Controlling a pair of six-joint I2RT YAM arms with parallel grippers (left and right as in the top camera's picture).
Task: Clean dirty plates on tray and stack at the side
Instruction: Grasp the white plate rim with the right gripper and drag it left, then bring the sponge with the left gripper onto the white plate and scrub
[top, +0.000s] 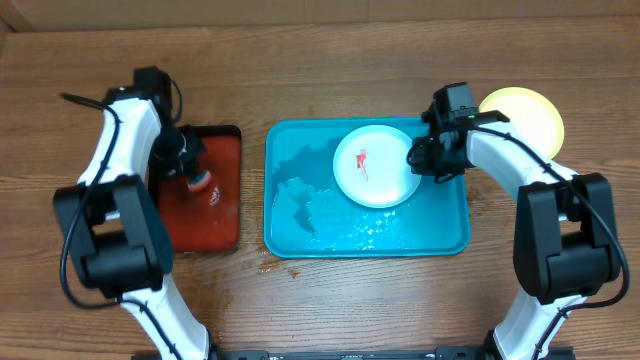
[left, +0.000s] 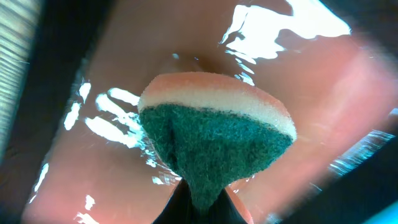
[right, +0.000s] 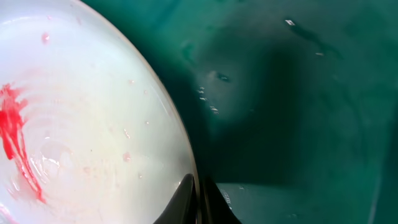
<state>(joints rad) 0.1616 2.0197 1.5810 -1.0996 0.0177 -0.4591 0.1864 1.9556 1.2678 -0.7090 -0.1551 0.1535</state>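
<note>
A white plate (top: 376, 165) with a red smear lies in the turquoise tray (top: 300, 215), toward its back right. My right gripper (top: 418, 158) is shut on the plate's right rim; in the right wrist view (right: 198, 202) the fingers pinch the rim of the plate (right: 81, 118) over the wet tray floor (right: 298, 93). A yellow-green plate (top: 527, 112) sits on the table right of the tray. My left gripper (top: 192, 170) is shut on a sponge (left: 217, 134), orange-and-white foam with a green scouring face, held over the dark red tray (top: 215, 205). A third plate is not in view.
The dark red black-rimmed tray (left: 311, 93) is wet and glossy. The turquoise tray holds water with ripples at its left half. A small wet spot lies on the wooden table (top: 330, 300) near the tray's front left corner.
</note>
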